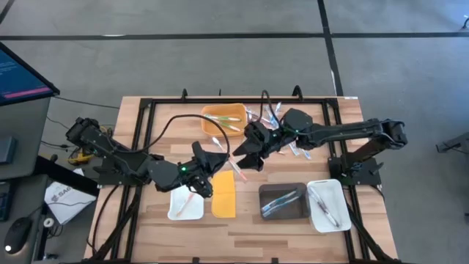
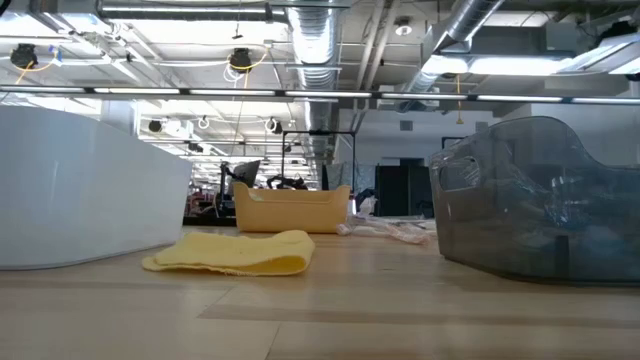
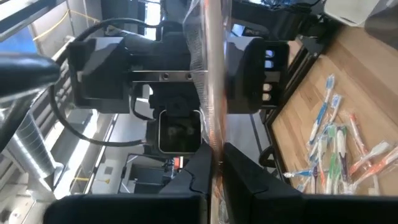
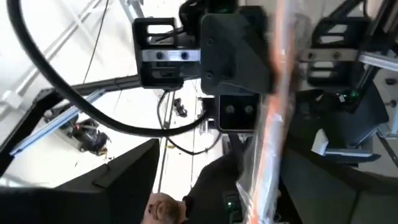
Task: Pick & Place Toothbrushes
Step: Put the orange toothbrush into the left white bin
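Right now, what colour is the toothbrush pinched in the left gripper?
Pink-orange, in a clear wrapper: toothbrush in the left gripper. The left wrist view shows it best.

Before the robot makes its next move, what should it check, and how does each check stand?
1. Left hand shut on the orange toothbrush: ok.
2. Right hand open: ok.
3. Right hand's fingers clear of that toothbrush: cannot tell, it stands close between them.
4. Small white tray near the left hand has room: ok.
5. Loose toothbrushes on the table for later picks: ok.
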Controlling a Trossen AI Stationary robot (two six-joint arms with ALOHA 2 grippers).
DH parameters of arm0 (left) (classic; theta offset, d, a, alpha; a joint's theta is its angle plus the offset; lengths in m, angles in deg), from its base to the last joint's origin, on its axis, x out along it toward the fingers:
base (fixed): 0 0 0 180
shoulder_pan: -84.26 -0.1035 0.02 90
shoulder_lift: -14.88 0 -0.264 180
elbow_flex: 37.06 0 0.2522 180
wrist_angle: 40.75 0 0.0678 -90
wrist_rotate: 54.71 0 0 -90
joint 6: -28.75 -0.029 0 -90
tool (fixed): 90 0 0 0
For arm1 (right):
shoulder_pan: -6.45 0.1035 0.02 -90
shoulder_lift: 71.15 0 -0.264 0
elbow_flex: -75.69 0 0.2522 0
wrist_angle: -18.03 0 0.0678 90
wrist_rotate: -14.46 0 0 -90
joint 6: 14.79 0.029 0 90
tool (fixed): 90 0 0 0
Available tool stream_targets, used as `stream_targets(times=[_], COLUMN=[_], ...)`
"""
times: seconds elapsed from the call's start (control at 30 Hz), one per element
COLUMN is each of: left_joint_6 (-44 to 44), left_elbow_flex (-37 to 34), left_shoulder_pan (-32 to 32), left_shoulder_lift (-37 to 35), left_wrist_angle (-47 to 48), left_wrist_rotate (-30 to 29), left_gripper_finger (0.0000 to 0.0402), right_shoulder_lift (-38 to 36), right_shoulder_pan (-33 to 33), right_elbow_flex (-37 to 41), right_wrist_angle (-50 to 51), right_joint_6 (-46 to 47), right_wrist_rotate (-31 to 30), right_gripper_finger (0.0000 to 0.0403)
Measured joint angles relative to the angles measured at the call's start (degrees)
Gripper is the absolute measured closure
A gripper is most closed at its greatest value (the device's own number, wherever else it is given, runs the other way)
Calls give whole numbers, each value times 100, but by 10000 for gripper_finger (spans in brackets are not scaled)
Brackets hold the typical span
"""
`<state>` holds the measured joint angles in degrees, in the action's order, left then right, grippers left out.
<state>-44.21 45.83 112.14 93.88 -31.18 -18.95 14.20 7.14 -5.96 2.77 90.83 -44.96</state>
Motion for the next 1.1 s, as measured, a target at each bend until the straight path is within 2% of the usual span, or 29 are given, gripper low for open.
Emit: stream_targets(times=[0.23,0.53,0.8,0.93,1.1], left_joint_6=[-2,22,19,19,21], left_elbow_flex=[4,4,2,0,0], left_shoulder_pan=[0,66,98,101,103], left_shoulder_lift=[-2,-2,-2,0,-2], left_wrist_angle=[40,15,40,40,18], left_wrist_rotate=[9,-228,-201,-228,-273], left_gripper_finger=[392,392,392,392,392], right_shoulder_lift=[404,354,354,386,388], right_shoulder_pan=[127,2,-39,-39,-33], right_elbow_flex=[-518,-514,-514,-514,-512], right_wrist_angle=[177,218,521,526,575], right_joint_6=[-59,-197,-230,-230,-273], right_wrist_rotate=[306,362,409,406,407], right_gripper_finger=[102,129,156,185,249])
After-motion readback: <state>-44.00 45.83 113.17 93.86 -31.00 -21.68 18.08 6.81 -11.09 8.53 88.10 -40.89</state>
